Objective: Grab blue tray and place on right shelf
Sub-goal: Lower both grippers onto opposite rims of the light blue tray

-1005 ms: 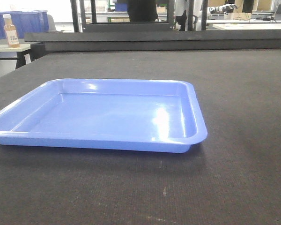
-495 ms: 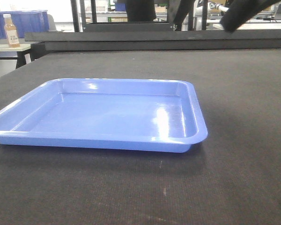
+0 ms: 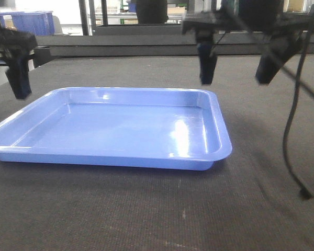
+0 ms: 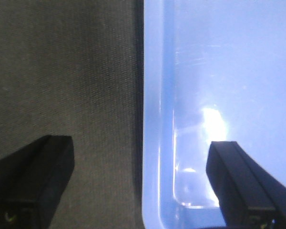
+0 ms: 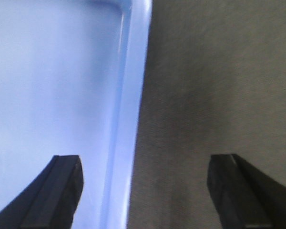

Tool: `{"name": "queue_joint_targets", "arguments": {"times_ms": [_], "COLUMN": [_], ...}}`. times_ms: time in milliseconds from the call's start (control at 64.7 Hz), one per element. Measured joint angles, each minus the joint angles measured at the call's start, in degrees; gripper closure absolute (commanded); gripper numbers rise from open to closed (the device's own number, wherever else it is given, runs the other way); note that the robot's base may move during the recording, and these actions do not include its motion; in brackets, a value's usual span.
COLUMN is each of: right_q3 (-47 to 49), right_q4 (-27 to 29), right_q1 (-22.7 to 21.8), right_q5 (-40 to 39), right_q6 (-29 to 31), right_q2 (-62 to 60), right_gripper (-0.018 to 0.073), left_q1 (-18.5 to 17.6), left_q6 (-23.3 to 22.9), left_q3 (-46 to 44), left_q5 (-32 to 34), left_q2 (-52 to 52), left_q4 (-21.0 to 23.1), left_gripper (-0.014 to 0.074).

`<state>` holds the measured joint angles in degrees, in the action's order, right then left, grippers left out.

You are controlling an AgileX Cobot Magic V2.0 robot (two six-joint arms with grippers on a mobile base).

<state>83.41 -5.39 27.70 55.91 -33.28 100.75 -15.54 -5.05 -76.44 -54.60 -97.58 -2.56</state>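
The blue tray (image 3: 120, 128) lies flat on the dark fabric-topped table (image 3: 261, 209). My right gripper (image 3: 236, 70) hangs open just above the tray's far right corner, one finger over the tray, the other over the table. In the right wrist view the right gripper (image 5: 145, 162) straddles the tray's right rim (image 5: 133, 95). My left gripper (image 4: 140, 148) is open and straddles the tray's left rim (image 4: 152, 95). Only one of its fingers (image 3: 18, 76) shows in the front view, beside the tray's far left corner. Nothing is held. The right shelf is out of view.
A black cable (image 3: 290, 130) hangs from the right arm down to the table at the right. A raised dark ledge (image 3: 120, 44) runs along the table's back edge. A deep dark-blue bin (image 3: 31, 21) stands at the back left.
Both arms have come down into view; a second ago neither showed, and half a second ago only the right arm's edge appeared at top right. The tray has not moved.
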Motion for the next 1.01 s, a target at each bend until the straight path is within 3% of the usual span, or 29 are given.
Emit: {"name": "queue_joint_targets", "arguments": {"times_ms": [155,650,742,835,866,944,1005], "right_q3": [0.1,0.1,0.1,0.1,0.1,0.2,0.4], "right_q4": [2.5,2.8,2.8,2.8,2.8,3.4,3.7], "right_q1": [0.0,0.0,0.0,0.0,0.0,0.0,0.0], "right_q5": [-1.2,-2.6,-2.7,-2.7,-2.7,-2.8,-3.0], "right_q6": [-0.2,-0.4,-0.4,-0.4,-0.4,-0.7,-0.6], "right_q2": [3.5,9.6,9.8,9.8,9.8,9.8,9.8], "right_gripper": [-0.0062,-0.0041,0.0075,0.0279,0.0384,0.0524,0.0498], "left_q1": [0.0,0.0,0.0,0.0,0.0,0.0,0.0], "left_q6": [-0.1,-0.1,-0.1,-0.1,-0.1,-0.1,-0.1], "left_q3": [-0.1,-0.2,-0.2,-0.2,-0.2,-0.2,-0.2], "left_q5": [2.0,4.2,4.2,3.9,3.8,3.4,3.3], "left_q2": [-3.0,-7.6,-7.8,-7.9,-7.9,-7.9,-7.9], "left_q4": [1.2,4.7,5.2,5.4,5.4,5.4,5.6], "left_gripper": [0.0121,0.0124,0.0125,0.0183,0.0233,0.0384,0.0522]}}
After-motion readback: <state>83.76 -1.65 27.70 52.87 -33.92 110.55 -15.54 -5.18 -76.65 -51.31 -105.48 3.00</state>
